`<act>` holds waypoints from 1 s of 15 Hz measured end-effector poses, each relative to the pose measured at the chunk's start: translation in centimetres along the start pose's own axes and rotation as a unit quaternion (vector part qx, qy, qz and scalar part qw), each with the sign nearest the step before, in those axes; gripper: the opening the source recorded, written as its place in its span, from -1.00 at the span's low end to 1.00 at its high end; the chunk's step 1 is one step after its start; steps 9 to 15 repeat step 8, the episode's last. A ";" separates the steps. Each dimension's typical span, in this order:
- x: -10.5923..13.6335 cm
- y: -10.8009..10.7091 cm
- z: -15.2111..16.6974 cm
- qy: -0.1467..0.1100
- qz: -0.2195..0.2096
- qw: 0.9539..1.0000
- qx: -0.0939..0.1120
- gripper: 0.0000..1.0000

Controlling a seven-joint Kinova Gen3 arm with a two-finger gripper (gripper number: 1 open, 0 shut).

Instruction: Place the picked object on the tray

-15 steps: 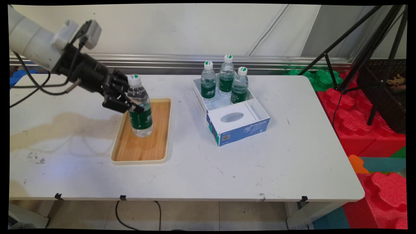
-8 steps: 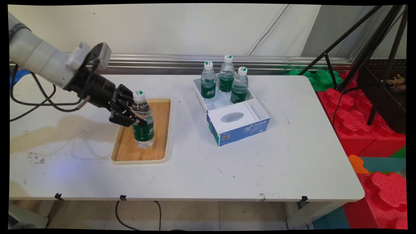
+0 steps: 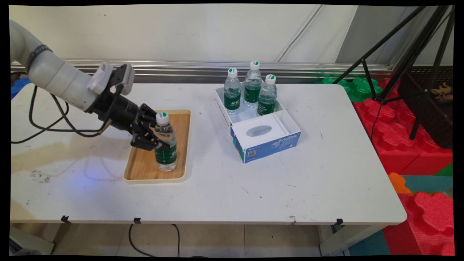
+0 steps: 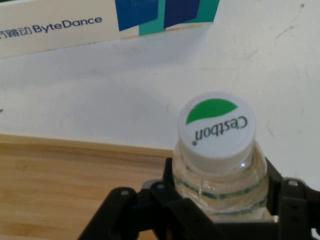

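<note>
Nearest me, a broad bare stretch of white tabletop [image 3: 253,195] runs along the lower frame up to its front edge. Left of centre I see the wooden tray [image 3: 145,170]; the water bottle [image 3: 166,145] stands upright at the tray's near right part, close to its right rim. My gripper [image 3: 154,139] comes in from the upper left, and its fingers [image 4: 287,197] are clamped on the bottle's shoulder, just under the white-and-green cap [image 4: 216,131]. Open tabletop separates the tray from the blue-and-white box [image 3: 270,143] at centre. Farther back, three more bottles [image 3: 250,90] stand in that box's far end.
</note>
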 end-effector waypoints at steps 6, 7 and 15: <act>-0.9 0.1 1.4 -0.001 0.017 1.000 -0.003 1.00; -0.9 0.1 1.4 0.000 0.019 1.000 -0.003 1.00; -0.9 0.2 1.5 0.002 0.022 1.000 -0.004 1.00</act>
